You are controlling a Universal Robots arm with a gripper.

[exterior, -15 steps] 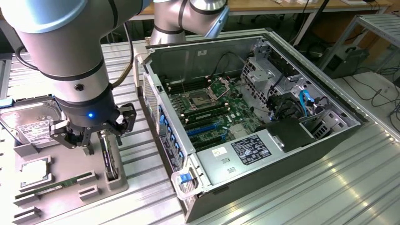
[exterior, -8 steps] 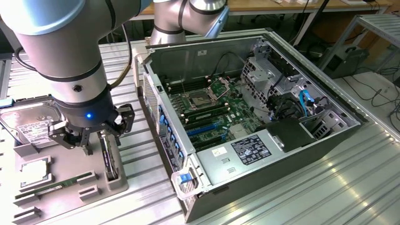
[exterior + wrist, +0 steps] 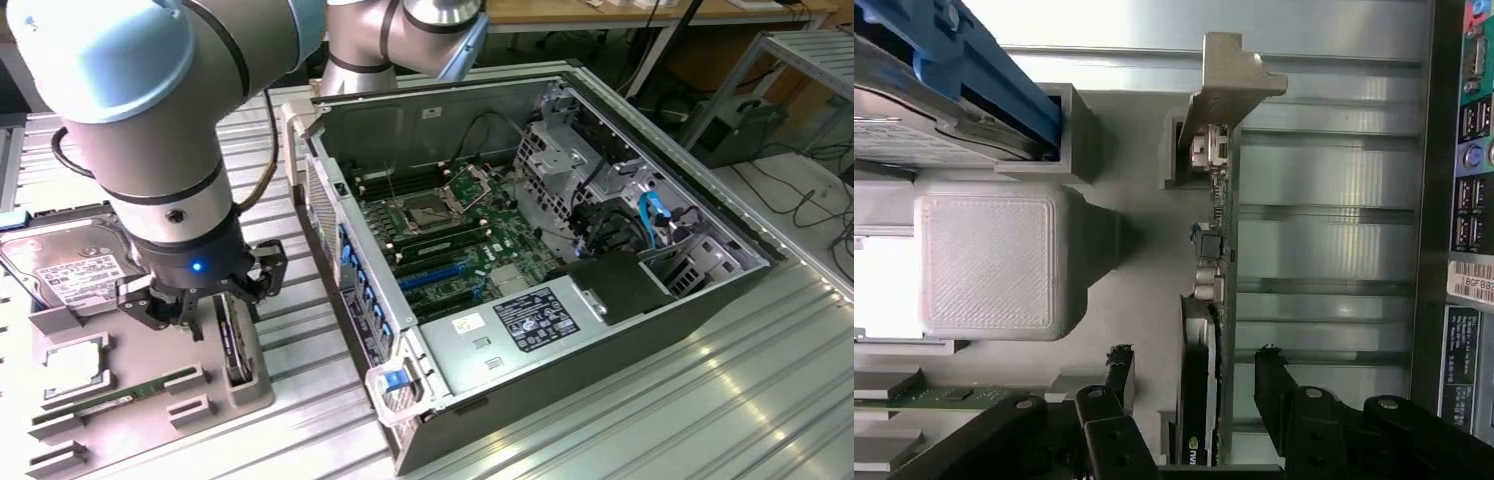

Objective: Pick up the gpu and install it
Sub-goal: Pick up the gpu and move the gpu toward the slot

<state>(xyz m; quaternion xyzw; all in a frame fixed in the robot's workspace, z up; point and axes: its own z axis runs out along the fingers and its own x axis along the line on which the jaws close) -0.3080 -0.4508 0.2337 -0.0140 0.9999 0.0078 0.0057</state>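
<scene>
Arm upright, claw downward, jaws wide apart

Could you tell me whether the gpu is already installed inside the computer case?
No, the gpu stands on edge in the gray holder outside the computer case, with the open gripper straddling it.

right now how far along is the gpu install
Done: nothing yet. The gpu stands on edge in its gray holder. In hand: the open gripper straddles the card, one finger on each side with gaps showing, so no grip. Left: the whole pick and install, since the card is neither lifted nor in the open computer case.
</scene>
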